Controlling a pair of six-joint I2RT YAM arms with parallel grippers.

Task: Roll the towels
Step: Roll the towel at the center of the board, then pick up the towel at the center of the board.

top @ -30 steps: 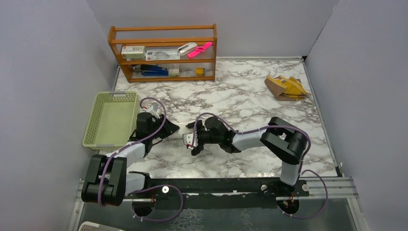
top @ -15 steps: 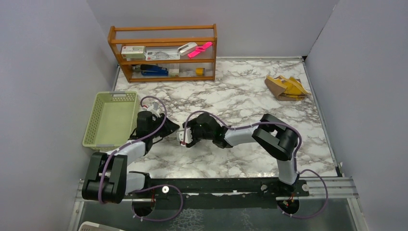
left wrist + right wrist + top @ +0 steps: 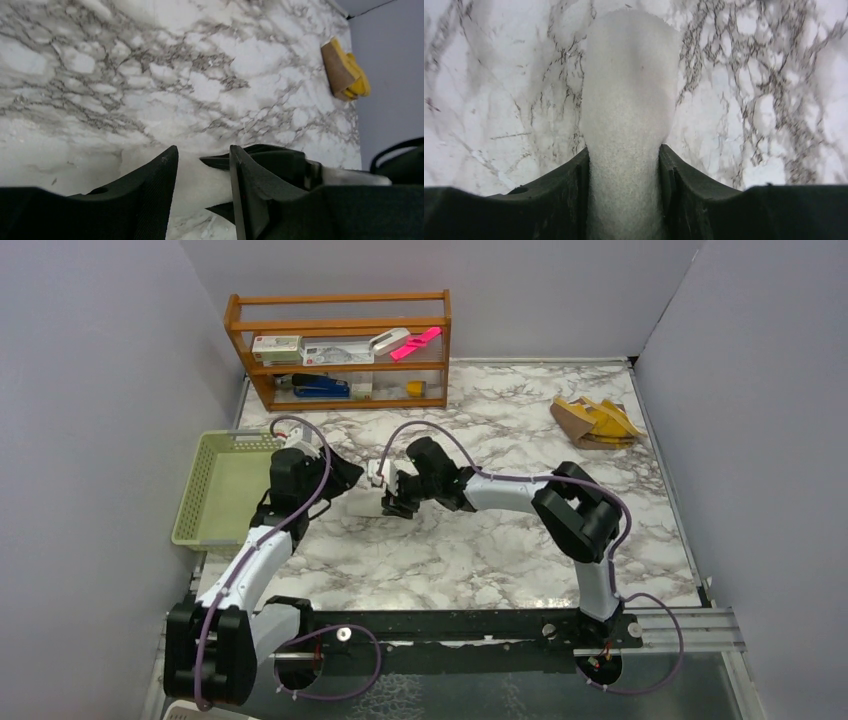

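The white towel (image 3: 629, 95) is a tight roll held lengthwise between my right gripper's jaws (image 3: 624, 165), which are shut on it. In the top view the roll (image 3: 364, 506) sits left of centre, between my right gripper (image 3: 388, 498) and my left gripper (image 3: 350, 483). In the left wrist view the white towel (image 3: 200, 187) lies between and below my left gripper's parted jaws (image 3: 200, 167); they stand apart and do not press it. The mustard-yellow towel (image 3: 597, 421) lies crumpled at the back right and also shows in the left wrist view (image 3: 347, 72).
A pale green basket (image 3: 228, 488) stands at the left edge beside my left arm. A wooden shelf (image 3: 340, 350) with small items stands at the back left. The marble table (image 3: 500, 550) is walled on three sides.
Both grippers moved away from the near edge toward the back, the left one rising clear of the white roll. The left arm stretched out and the right gripper turned.
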